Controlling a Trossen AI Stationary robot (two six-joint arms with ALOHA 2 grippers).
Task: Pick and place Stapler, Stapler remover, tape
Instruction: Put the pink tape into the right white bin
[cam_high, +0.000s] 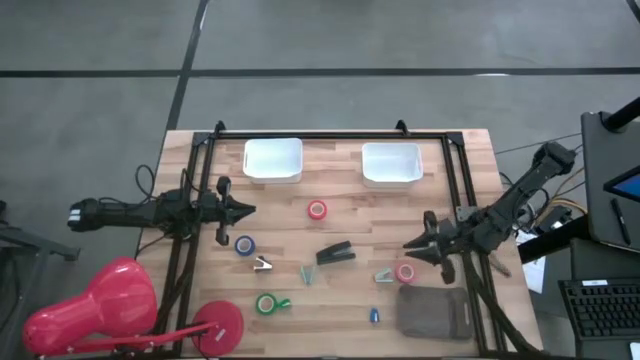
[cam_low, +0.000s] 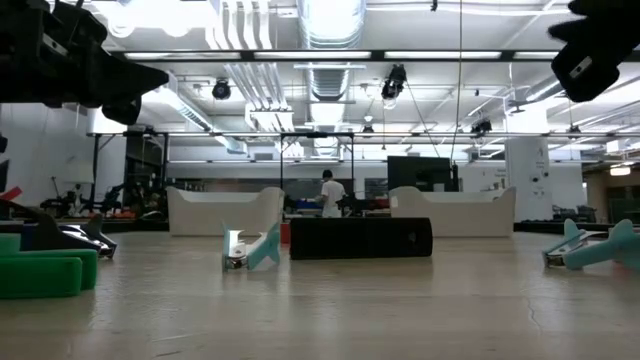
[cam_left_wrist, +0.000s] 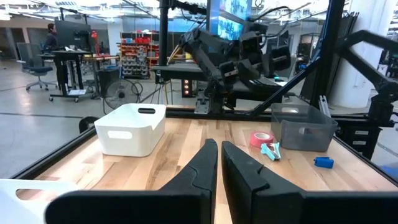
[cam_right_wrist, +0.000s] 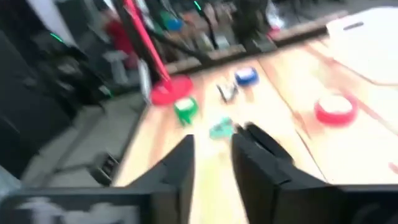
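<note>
Pale wood-plank table (cam_high: 330, 300), matt white plastic bins (cam_high: 272, 160), grey see-through plastic bin

One camera overhead, one at tabletop level, two wrist-mounted; all share the table (cam_high: 330, 290).

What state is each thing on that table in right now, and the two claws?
Left gripper: nearly shut, empty, above the table.
Right gripper: slightly open, empty, near the grey bin.
Stapler: closed, lying flat mid-table.
Red tape: flat, untouched.
Blue tape: flat.
Green tape: flat, in its dispenser.
Left bin: empty.
Right bin: empty.
Grey bin: standing upright.
</note>
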